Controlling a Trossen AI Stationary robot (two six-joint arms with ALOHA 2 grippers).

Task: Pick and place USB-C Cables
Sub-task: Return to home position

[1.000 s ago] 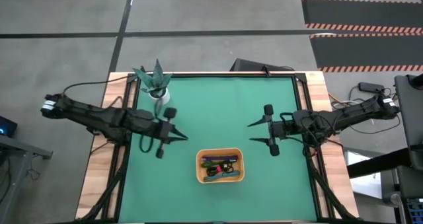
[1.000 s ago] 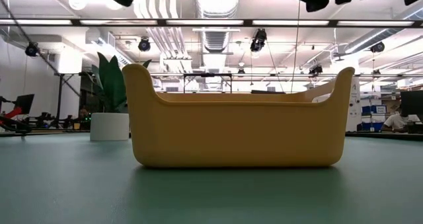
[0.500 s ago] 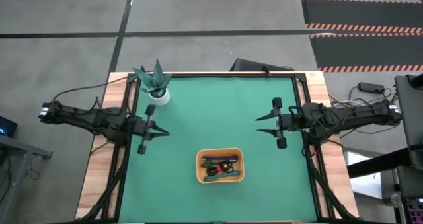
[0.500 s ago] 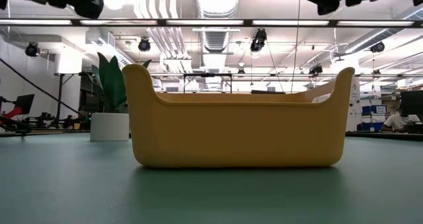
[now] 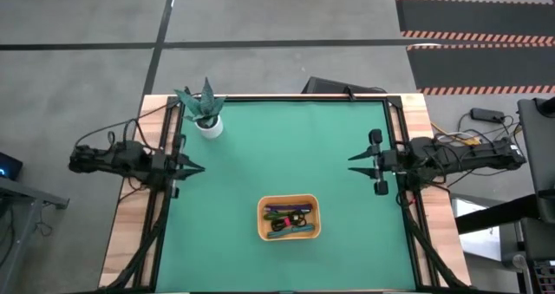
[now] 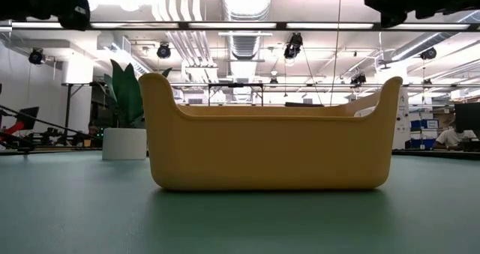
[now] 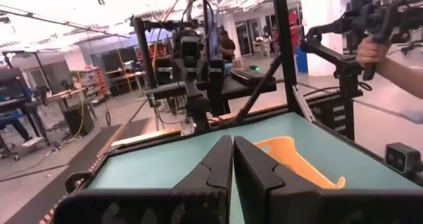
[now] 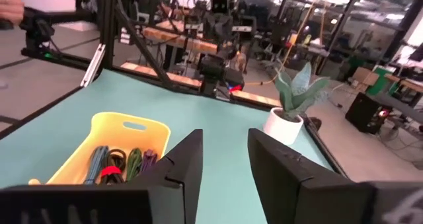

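The USB-C cables [image 8: 122,164] lie side by side in the yellow tray [image 5: 290,234] near the table's front middle: teal [image 8: 96,163], black with a red band [image 8: 111,170], green [image 8: 134,162] and purple [image 8: 147,159]. The tray [image 6: 266,145] stands flat on the green mat. My left gripper [image 5: 196,166] hovers shut by the table's left edge, well to the left of the tray [image 7: 291,159]. My right gripper [image 5: 354,166] hovers by the right edge, open, with nothing between its fingers [image 8: 225,145].
A potted plant [image 5: 205,112] in a white pot stands at the far left corner [image 8: 291,112]. Black frame posts run along both table sides. A person's hand [image 7: 373,52] shows beyond the table's front side. Bare green mat [image 5: 286,147] lies between the two grippers.
Both arms have drawn back from the middle: my left gripper toward the table's left edge, still shut, my right gripper toward the right edge. The gap between the right fingers has narrowed. Tray and cables have stayed in place.
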